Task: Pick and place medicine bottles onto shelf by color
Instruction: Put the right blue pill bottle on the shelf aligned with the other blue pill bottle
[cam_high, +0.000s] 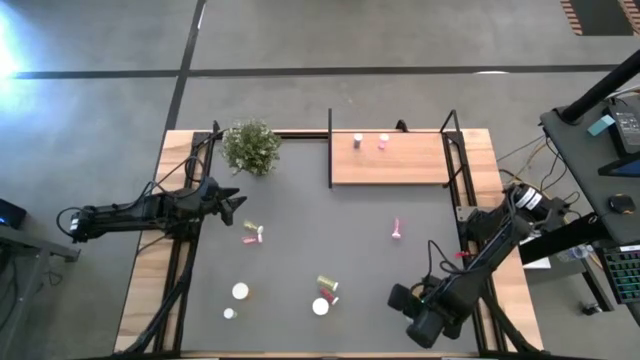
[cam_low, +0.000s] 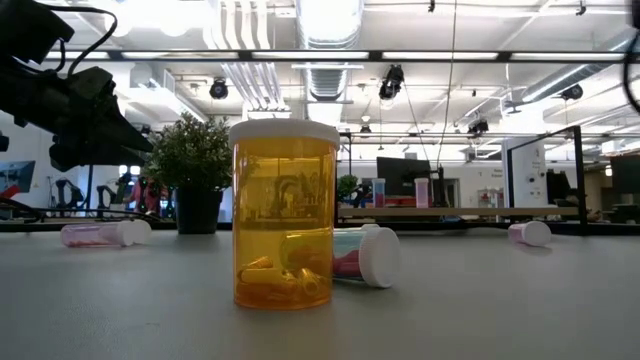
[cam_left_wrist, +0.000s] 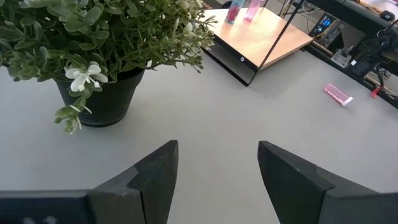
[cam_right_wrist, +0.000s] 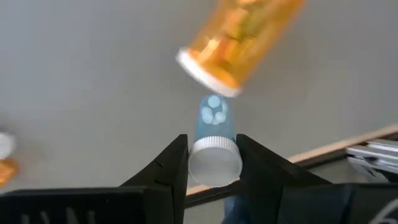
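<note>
Medicine bottles lie scattered on the dark table (cam_high: 300, 190). Nearest, the right gripper (cam_right_wrist: 211, 155), its arm reaching low over the table's front right, is clamped on a small blue bottle (cam_right_wrist: 214, 140) with a white cap, held above the surface; an orange bottle (cam_right_wrist: 239, 40) lies on its side just past it. The left gripper (cam_left_wrist: 217, 165) hovers with fingers apart, arm stretched level from the left edge toward the middle of the table. Farther back, the shelf (cam_high: 390, 160) holds two upright bottles at its rear.
</note>
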